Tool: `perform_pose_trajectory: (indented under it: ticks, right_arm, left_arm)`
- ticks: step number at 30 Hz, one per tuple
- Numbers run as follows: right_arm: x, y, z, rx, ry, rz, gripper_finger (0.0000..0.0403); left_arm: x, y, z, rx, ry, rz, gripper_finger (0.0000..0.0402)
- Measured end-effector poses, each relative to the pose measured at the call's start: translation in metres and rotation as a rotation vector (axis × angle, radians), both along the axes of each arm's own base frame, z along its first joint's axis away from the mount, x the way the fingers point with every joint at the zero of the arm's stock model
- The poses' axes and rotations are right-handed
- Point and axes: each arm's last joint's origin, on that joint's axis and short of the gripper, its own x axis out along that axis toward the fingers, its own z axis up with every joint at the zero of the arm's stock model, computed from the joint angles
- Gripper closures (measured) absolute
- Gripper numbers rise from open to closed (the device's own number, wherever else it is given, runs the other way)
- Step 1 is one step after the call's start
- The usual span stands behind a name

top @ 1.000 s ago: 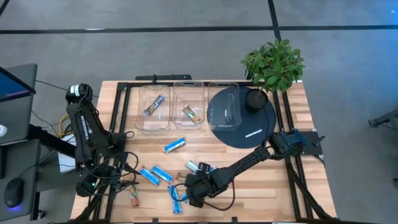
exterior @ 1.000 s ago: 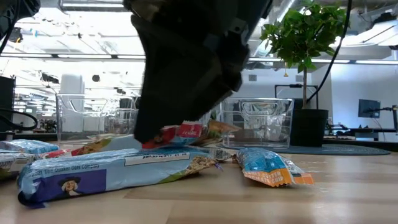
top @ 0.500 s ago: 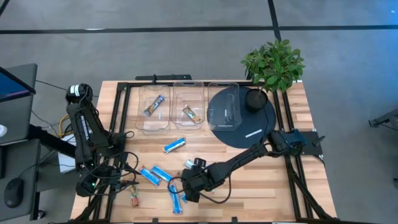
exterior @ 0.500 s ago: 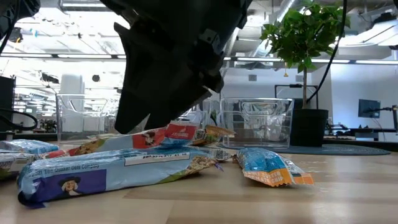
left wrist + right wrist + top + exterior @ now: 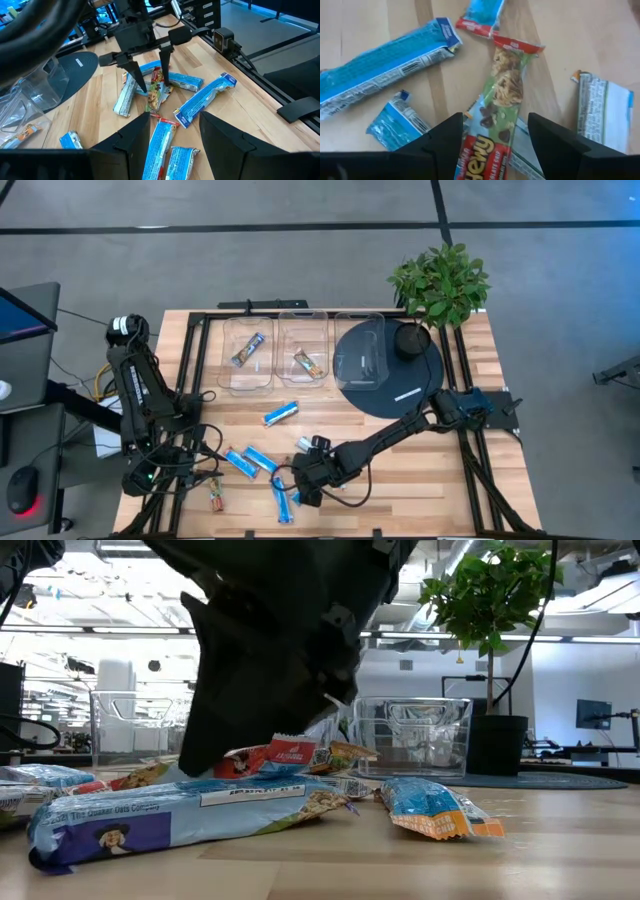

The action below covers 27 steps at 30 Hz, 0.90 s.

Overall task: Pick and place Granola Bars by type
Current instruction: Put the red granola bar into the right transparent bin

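**Right fingers straddle the Chewy bar, not yet closed**

Our right gripper (image 5: 150,70) hangs low over the cluster of Granola Bars (image 5: 262,462) near the table's front edge. Its fingers (image 5: 132,72) stand well apart, and between them lies the green-and-red Chewy bar (image 5: 500,107), lengthwise along the gap. Nothing is in its hold yet. Just outside one finger lies a long blue bar (image 5: 380,65); just outside the other, a silvery-blue wrapper (image 5: 600,115). A small blue bar (image 5: 480,12) touches the Chewy bar's far end, beyond the fingertips.

We judge the bar light, flat and fairly firm inside a slick, crinkly foil wrapper. We would close across its narrow width near the middle, where the filling backs the foil; the crimped ends would fold and slip. With neighbours touching, a low pinch could drag one along.

Each view adds something. The right wrist view gives the label and the bar's alignment. The left wrist view shows both fingertips from outside, tips close to the bar, though we cannot tell whether they touch. The low view shows a red crimped end (image 5: 285,752) raised off the wood, resting on the pile. The high view alone shows bars already in two clear bins (image 5: 275,352).

Our left gripper (image 5: 170,135) waits at the table's left edge, fingers apart and empty.
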Motion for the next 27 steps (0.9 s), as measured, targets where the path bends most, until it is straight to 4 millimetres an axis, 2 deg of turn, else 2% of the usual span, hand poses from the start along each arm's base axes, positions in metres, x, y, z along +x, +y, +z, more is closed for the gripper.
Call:
perform_pose_trajectory:
  ticks: [4,10,22,27]
  right_arm:
    - [-0.0018,-0.0005,-0.0081,0.015,-0.007,0.005,0.0188]
    - [-0.0019,-0.0010,-0.0084,0.006,-0.012,-0.009,0.0195]
    - [-0.0020,-0.0015,-0.0085,-0.007,-0.014,-0.016,0.0300]
    - [-0.0014,-0.0009,-0.0080,-0.005,-0.023,-0.011,0.0310]
  left_arm:
    - [0.0000,0.0000,0.0000,0.000,0.000,0.000,0.0235]
    - [0.0001,0.0001,0.0001,0.000,-0.003,0.003,0.0235]
    - [0.0000,0.0001,0.0001,0.000,-0.002,0.002,0.0235]
    - [0.0000,0.0000,0.0000,0.000,-0.002,0.002,0.0235]
